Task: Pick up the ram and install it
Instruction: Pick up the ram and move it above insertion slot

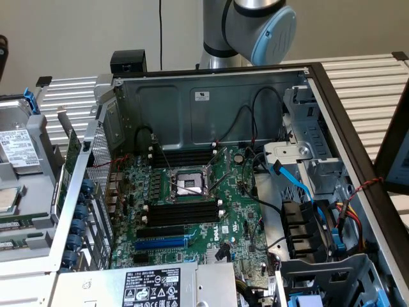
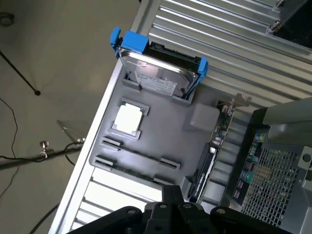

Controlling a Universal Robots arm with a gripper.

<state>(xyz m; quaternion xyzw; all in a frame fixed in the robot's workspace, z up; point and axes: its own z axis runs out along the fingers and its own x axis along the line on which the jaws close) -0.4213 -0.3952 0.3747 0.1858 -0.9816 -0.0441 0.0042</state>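
Your gripper [image 2: 172,192] hangs above the parts tray [image 2: 165,136], fingers together on nothing. The motherboard's memory slots [image 1: 181,213] sit empty, so nothing is installed yet.

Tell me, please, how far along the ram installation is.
Done: nothing visible yet; the black memory slots on the motherboard stand empty. In hand: the pincer is shut over the grey parts tray, with nothing seen in its grip. Left: both picking up the ram and seating it in a slot.
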